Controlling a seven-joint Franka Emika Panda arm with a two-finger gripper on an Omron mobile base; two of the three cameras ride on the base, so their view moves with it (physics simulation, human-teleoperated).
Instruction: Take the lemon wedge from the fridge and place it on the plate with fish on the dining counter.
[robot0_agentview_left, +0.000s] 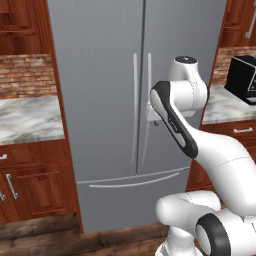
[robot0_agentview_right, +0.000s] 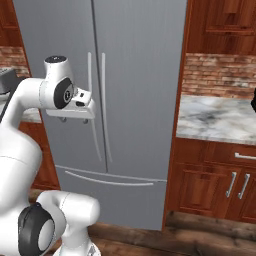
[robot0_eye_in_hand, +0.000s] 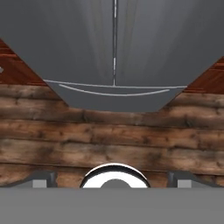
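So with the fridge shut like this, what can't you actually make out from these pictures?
- Fridge interior, and any lemon wedge inside: hidden in all three views by its closed doors.
- Fridge top: cut off by the upper edge of both base views.
- Pincer fingertips: in the left base view the arm's own links cover them; in the right base view they do show, as two small nubs below the hand.
- Black appliance: cut off by the right edge of the left base view.

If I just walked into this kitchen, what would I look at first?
Probably the tall grey fridge right in the middle, both doors shut, with two long thin handles side by side and a drawer at the bottom. Then the big white robot arm bending up in front of it, its open tool held near the handles and holding nothing. Reddish wood cabinets with marble tops stand on both sides.
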